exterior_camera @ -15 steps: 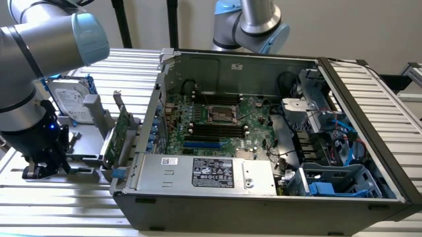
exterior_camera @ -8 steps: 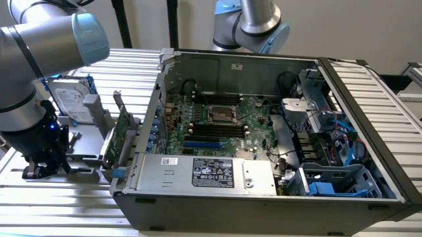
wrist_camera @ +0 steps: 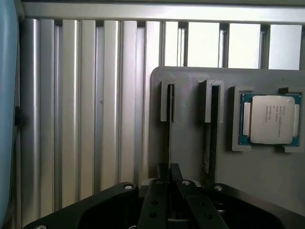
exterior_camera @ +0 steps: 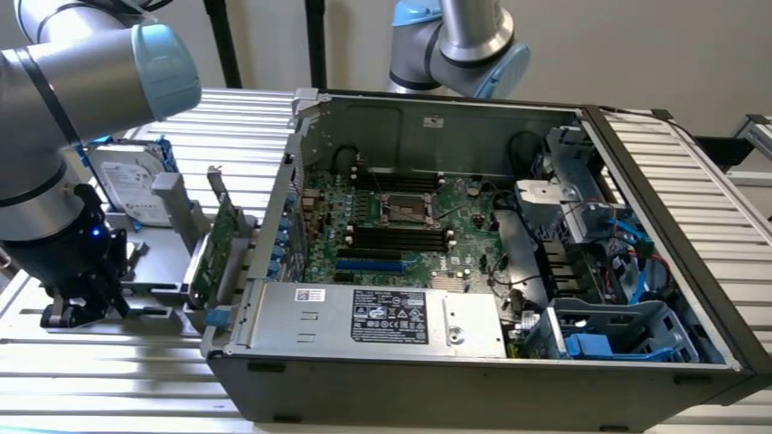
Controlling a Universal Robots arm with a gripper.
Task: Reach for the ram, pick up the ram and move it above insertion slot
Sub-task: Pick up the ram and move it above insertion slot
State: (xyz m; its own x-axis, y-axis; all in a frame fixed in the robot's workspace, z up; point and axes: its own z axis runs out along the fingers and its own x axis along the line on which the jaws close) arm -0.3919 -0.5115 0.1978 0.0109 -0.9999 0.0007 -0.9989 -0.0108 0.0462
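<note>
While the exterior view takes in the whole station, the arm (exterior_camera: 49, 181) stands at the exterior view's left, its pincer (exterior_camera: 85, 309) low over a grey holder (exterior_camera: 151, 287) on the slatted table (exterior_camera: 108, 362).
- Item: open computer case (exterior_camera: 483, 389), across the middle and the exterior view's right.
- Item: motherboard (exterior_camera: 476, 203) inside it. It bears the insertion slot (exterior_camera: 392, 237), one of several parallel black sockets. A blue slot (exterior_camera: 368, 265) lies on their near side, the square processor socket (exterior_camera: 404, 210) on their far side. The pincer is well apart from the insertion slot, outside the case wall.
- Item: hard drive (exterior_camera: 127, 185) with blue rails, on the far side of the pincer.
- Item: green card (exterior_camera: 224, 240) with a metal bracket, upright between holder and case.
- Item: second arm (exterior_camera: 465, 41), behind the case.

Wrist view.
- Item: the ram (wrist_camera: 169, 129), seen edge-on as a thin dark line, its far end seated in a bracket (wrist_camera: 164, 102) of the grey holder.
- Item: the pincer's black fingers (wrist_camera: 155, 202), standing almost together, the ram's near end gripped between them.
- Item: second stick (wrist_camera: 208, 143), edge-on in the neighbouring bracket, just beside the ram, untouched.
- Item: processor chip (wrist_camera: 271, 119), silver-lidded, flat in a recess of the same holder, beyond the second stick.
</note>
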